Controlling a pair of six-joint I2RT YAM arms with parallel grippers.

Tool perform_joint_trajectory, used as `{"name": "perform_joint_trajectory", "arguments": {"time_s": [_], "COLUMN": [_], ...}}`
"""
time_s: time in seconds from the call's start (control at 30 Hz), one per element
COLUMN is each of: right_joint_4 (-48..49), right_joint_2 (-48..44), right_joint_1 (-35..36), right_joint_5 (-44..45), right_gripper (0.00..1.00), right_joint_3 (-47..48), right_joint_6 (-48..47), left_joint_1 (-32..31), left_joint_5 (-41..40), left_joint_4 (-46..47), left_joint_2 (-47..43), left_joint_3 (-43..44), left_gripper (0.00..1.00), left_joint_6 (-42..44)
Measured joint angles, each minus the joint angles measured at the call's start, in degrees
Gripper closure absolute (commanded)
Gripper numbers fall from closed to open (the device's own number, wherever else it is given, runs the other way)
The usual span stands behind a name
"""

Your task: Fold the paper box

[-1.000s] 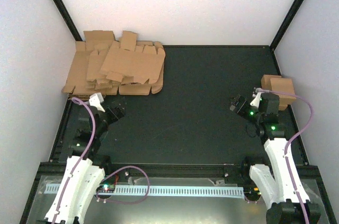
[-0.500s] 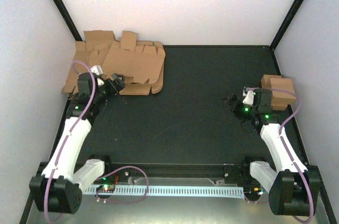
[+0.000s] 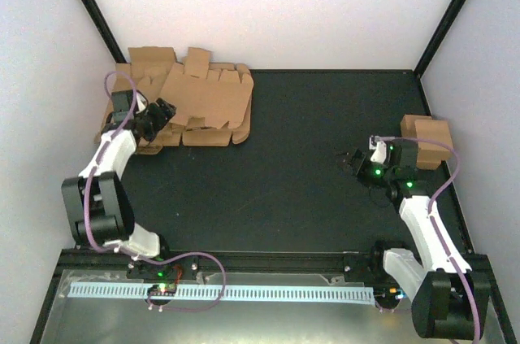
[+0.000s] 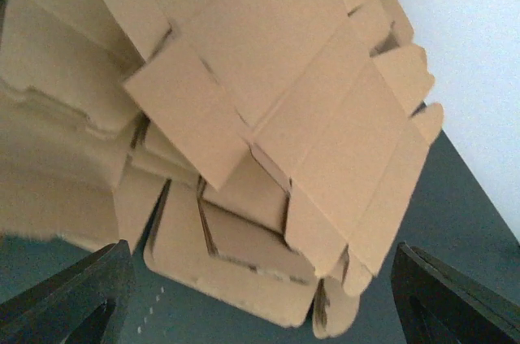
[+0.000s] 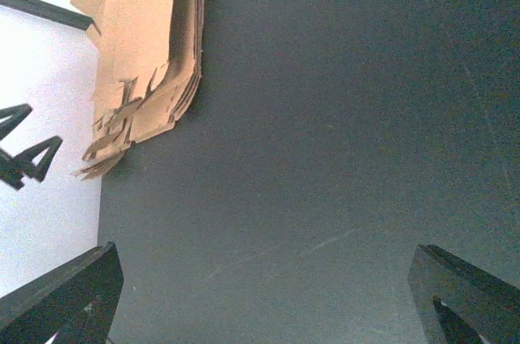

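A pile of flat brown cardboard blanks (image 3: 183, 104) lies at the table's back left corner. Its topmost blank (image 4: 284, 92) sits askew on the others. Two folded boxes show apart from this pile. My left gripper (image 3: 163, 110) is at the pile's front left edge, open. In the left wrist view its dark fingers (image 4: 77, 295) stand wide apart, and the pile's lower edge (image 4: 244, 275) lies just ahead between them, ungripped. Over bare mat at the right, my right gripper (image 3: 351, 158) is open and holds nothing. It faces left across the table toward the distant pile (image 5: 150, 59).
Two folded brown boxes (image 3: 426, 139) stand at the right edge of the black mat (image 3: 301, 157), just behind the right arm. White walls close in the left, back and right sides. A black frame rail (image 3: 260, 259) runs along the near edge.
My left arm swung out and back to the left, bringing its gripper from just in front of the pile to the pile's edge. The right gripper edged slightly left.
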Motion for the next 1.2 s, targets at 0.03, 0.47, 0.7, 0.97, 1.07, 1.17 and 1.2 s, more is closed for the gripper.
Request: {"name": "perform_joint_trajectory", "arguments": {"time_s": [0.03,0.47,0.7,0.97,1.07,1.17,1.2], "right_joint_4": [0.11,2.14,2.14,2.10,2.10,2.08,2.03], "right_joint_2": [-0.04,1.44,2.29,2.29,2.34,2.64,2.80], "right_joint_1": [0.00,0.07,0.07,0.07,0.07,0.07,0.07], "right_joint_5": [-0.39,-3.06,-3.34,-3.32,-3.30,-3.28,-3.26], "right_gripper": [0.00,0.00,0.00,0.00,0.00,0.00,0.00], "right_joint_3": [-0.28,-0.55,-0.55,-0.55,-0.55,-0.55,-0.55], "right_joint_6": [0.00,-0.04,-0.07,-0.09,-0.13,-0.26,-0.31], "left_joint_1": [0.66,3.30,3.67,3.93,4.09,4.20,4.22], "left_joint_5": [0.74,0.96,-3.52,-4.52,-4.63,-4.61,-4.59], "left_joint_4": [0.02,0.02,-0.35,0.92,1.55,2.29,2.80], "left_joint_2": [1.84,17.77,23.61,28.37,29.03,30.14,30.67], "left_joint_3": [1.16,14.01,16.39,19.67,19.69,20.55,20.87], "left_gripper": [0.09,0.21,0.28,0.39,0.47,0.53,0.56], "left_joint_6": [0.28,5.05,5.44,5.16,4.70,4.00,3.72]}}
